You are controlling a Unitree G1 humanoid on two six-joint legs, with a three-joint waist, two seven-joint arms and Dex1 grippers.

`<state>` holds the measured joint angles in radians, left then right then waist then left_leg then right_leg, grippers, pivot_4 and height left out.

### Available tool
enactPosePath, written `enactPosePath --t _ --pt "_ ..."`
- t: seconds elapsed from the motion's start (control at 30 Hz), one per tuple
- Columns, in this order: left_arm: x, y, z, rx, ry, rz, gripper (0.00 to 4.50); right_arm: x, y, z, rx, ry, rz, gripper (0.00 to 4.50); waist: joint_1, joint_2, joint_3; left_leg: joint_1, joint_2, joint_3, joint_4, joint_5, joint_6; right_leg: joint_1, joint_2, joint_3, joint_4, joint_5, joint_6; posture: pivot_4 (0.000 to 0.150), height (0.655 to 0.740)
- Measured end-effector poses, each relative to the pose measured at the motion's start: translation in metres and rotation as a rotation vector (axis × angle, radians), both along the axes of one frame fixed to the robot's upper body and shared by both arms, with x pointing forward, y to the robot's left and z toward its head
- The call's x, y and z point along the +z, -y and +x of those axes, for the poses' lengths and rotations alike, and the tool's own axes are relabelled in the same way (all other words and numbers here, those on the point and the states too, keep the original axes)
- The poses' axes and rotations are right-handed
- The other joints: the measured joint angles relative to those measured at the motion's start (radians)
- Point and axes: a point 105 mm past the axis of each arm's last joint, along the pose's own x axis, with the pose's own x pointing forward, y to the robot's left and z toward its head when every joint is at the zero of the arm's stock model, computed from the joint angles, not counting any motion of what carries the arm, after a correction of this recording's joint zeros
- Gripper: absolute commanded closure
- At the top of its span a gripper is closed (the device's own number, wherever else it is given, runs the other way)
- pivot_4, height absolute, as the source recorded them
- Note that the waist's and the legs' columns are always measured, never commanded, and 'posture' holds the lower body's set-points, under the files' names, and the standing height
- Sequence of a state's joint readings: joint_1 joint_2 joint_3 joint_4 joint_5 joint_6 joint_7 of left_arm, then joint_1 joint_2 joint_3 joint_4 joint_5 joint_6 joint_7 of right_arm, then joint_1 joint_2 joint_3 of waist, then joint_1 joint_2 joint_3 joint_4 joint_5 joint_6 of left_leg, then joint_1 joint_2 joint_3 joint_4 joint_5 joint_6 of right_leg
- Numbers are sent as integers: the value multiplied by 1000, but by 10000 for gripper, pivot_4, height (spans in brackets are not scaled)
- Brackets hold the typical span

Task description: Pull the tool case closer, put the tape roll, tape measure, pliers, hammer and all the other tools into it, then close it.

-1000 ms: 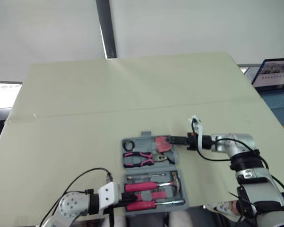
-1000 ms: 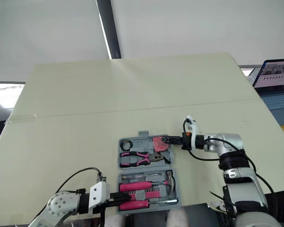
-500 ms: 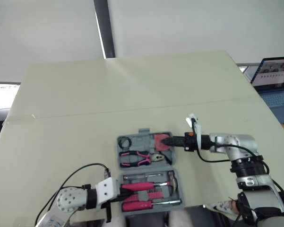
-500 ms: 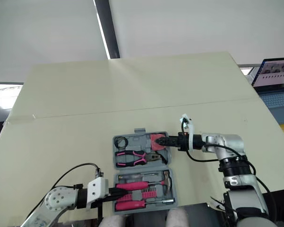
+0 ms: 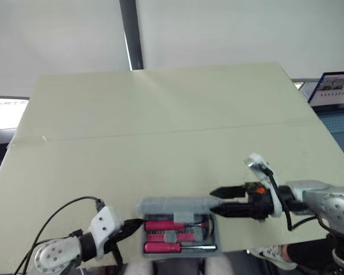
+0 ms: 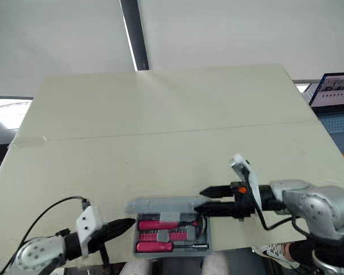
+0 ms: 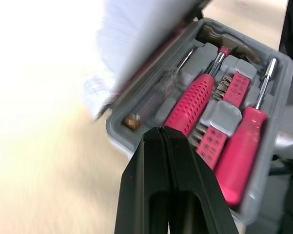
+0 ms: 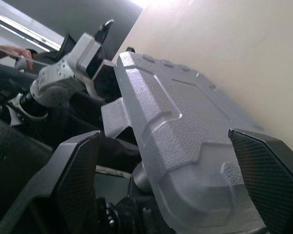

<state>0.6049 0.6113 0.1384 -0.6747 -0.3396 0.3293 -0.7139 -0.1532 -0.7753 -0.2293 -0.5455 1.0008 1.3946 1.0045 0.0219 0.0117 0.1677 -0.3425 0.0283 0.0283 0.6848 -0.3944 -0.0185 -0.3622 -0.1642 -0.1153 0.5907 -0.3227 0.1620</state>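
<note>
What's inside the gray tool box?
A pink-handled screwdriver, a row of bits and a pink-handled hammer sit in the tool box. The half-raised lid hides whatever is tucked in its own side.

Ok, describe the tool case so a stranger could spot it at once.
On the pale green table, look at the near edge, between the left pincer and right pincer. The tool case is the grey plastic box there, lid half raised over pink-handled tools.

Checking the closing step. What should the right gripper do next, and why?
Probably swing the lid down toward the robot: it stands half raised inside the open right gripper, with tools seated in the tool case and the shut left gripper at its left edge.
</note>
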Motion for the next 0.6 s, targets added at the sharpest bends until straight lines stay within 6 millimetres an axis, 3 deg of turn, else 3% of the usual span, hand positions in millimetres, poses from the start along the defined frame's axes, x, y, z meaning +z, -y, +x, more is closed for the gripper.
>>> enactPosePath --t 0.13,0.2,0.27,0.37,0.43,0.6 --pt "11 -40 -43 116 -152 -16 45000 1 24 -16 -74 33 -94 864 5 -6 4 1 0 1 0 -1 1 2 0 0 -2 0 -1 1500 7373" --pt "16 -56 -45 163 -156 -2 45000 1 30 -14 -119 72 -106 864 7 -7 4 2 0 1 1 -1 1 2 0 1 -5 1 -2 1500 7373" --pt "19 -73 -36 226 -130 -5 45000 -1 35 -6 -166 130 -133 864 15 -6 4 4 0 1 1 -1 1 2 0 1 -5 1 -3 1500 7373" --pt "27 -90 -5 295 -29 -18 45000 -6 54 15 -293 252 -194 864 26 -7 4 3 0 1 1 -1 1 2 0 1 -2 1 -3 1500 7373" --pt "28 -88 10 291 20 -13 45000 -13 63 25 -335 328 -252 864 24 -8 3 3 0 3 0 -1 2 2 0 2 0 1 -2 1500 7373" --pt "23 -71 28 267 41 -40 45000 -31 67 28 -326 380 -318 864 4 -9 4 4 0 5 0 -2 2 1 0 1 -1 2 -1 1500 7373"
